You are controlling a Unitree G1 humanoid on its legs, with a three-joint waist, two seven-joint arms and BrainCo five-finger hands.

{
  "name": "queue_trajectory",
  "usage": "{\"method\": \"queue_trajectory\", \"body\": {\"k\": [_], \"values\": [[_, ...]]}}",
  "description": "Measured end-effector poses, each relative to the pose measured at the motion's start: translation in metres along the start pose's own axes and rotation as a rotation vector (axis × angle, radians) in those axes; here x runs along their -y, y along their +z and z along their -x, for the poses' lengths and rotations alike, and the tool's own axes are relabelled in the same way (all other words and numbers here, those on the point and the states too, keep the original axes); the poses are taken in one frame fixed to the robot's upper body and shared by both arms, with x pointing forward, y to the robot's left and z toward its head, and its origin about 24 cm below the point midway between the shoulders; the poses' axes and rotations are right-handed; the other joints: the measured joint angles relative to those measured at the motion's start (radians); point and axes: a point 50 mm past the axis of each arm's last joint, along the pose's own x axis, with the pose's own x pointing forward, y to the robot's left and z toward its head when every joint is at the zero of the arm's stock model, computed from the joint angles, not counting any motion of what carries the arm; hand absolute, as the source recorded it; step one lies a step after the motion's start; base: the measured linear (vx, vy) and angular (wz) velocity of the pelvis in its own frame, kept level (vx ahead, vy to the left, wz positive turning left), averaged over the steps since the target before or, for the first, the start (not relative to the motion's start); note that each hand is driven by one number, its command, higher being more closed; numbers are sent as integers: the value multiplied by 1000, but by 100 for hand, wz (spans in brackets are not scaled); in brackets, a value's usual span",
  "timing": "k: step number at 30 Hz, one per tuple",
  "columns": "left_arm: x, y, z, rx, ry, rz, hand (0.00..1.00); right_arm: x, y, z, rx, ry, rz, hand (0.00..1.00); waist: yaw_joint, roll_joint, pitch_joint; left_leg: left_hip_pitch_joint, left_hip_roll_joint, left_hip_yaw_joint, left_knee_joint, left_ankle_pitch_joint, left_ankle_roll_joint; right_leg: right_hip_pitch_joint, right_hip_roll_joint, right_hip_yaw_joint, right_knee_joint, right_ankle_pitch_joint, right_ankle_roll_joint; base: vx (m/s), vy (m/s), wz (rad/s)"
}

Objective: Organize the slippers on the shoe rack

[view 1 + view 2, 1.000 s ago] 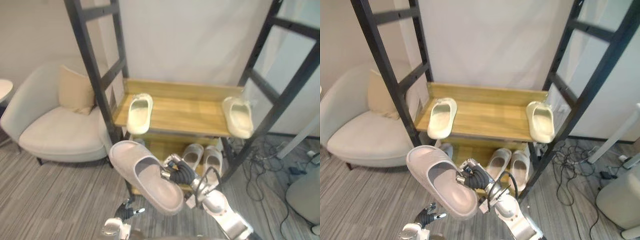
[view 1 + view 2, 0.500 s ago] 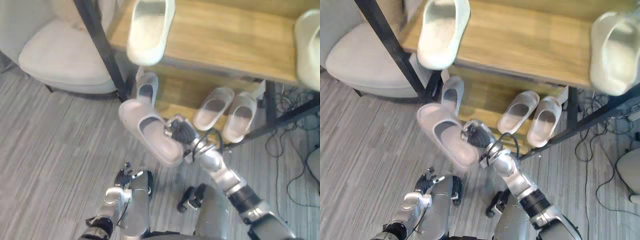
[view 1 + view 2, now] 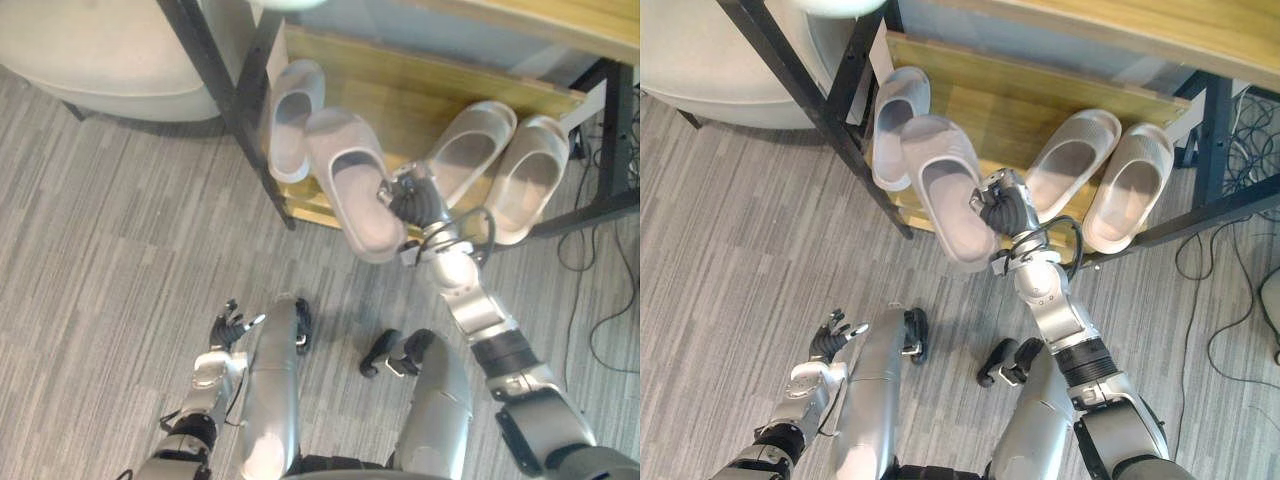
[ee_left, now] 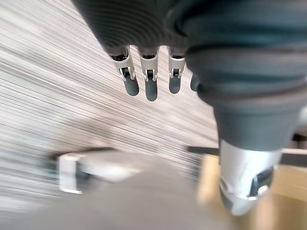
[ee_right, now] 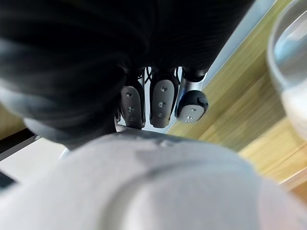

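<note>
A pale grey slipper is clamped at its side rim by my right hand, whose fingers curl over its edge. Its toe reaches over the wooden lower shelf while its heel hangs past the front edge. I cannot tell whether it touches the board. Right beside it, at the shelf's left end, lies a matching grey slipper. A second pair sits at the right of the shelf. My left hand hangs low over the floor, with straight fingers and nothing in it.
A black rack post stands just left of the slippers, another at the right. The upper shelf's edge runs overhead. A cream armchair stands left of the rack. Grey striped carpet covers the floor.
The camera has tilted down toward the lower shelf. My right hand has carried the grey slipper forward, from in front of the rack to beside the left grey slipper.
</note>
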Motion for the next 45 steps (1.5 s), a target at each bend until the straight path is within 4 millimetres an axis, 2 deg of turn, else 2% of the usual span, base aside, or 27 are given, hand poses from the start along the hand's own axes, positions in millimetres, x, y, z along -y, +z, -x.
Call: {"method": "queue_trajectory", "body": {"k": [5,11,17,25,37,38,45], "values": [[-3,-17,6,-65,5,-26,0,2,4,-10,9,-29,-3,100,3,-2,4,-48,1,-1,18,2,4,-45,-8,5,21,-2,-3,-6,21,1],[-1,-12,5,-43,5,-16,0,13,6,-18,-16,-143,-27,100,14,-3,5,-90,-1,0,28,7,9,-83,-20,4,38,-4,-5,-3,23,3],[4,-2,4,4,10,5,0,38,12,-34,-31,-336,-60,100,39,-9,9,-147,-4,0,54,8,11,-135,-39,4,72,-12,-4,-1,39,5],[6,1,4,18,37,51,0,40,5,-43,-114,-419,-93,100,53,-10,9,-176,-11,5,60,6,8,-151,-62,-5,85,-18,0,-1,49,9],[12,7,2,34,45,78,0,38,2,-69,-209,-448,-179,100,67,-9,9,-237,-21,-6,62,19,13,-191,-73,-26,89,-17,-5,17,50,5],[12,6,2,33,46,83,0,38,1,-71,-221,-448,-188,0,67,-9,9,-240,-25,-7,62,20,14,-194,-78,-27,91,-18,-4,17,42,11],[18,9,1,38,36,99,0,42,-5,-77,-274,-478,-245,0,90,-9,8,-249,-33,-10,64,19,13,-195,-87,-32,95,-20,-1,18,30,4]]}}
